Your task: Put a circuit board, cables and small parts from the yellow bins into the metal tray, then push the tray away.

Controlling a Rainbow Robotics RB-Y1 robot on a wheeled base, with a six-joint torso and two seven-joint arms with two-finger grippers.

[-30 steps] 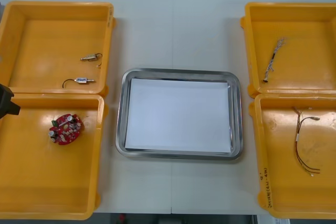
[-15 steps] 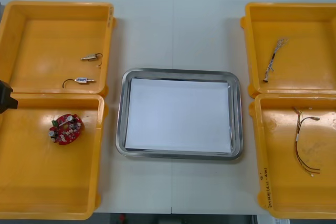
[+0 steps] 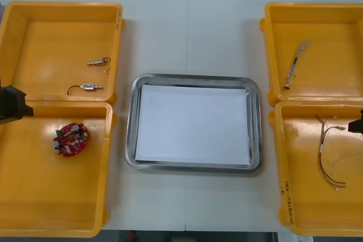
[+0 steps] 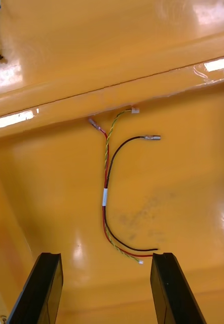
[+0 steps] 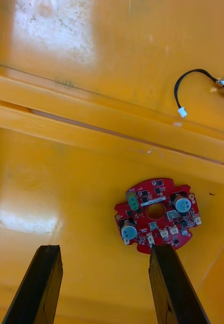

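Over the near-left yellow bin [image 3: 57,196]: left gripper [image 5: 104,250] hovers, fingers spread. The red circuit board [image 5: 156,215] lies flat just beyond them, nearer one finger, so it is probably lining up to straddle it. Over the near-right bin [image 3: 306,208]: right gripper [image 4: 106,257], fingers likewise spread, centred on the red and yellow cable [image 4: 106,200]. Between the bins, the metal tray [image 3: 193,77] sits on the bench [image 3: 187,32], white inside, nothing loaded yet.

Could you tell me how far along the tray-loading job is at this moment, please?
Nothing is done yet: the metal tray holds nothing on its white inside. In hand: the left gripper, open, hovers close to the circuit board, and the right gripper, open, close to the red and yellow cable. Left: loading those, the twisted cable and the small metal parts, then pushing the tray away.
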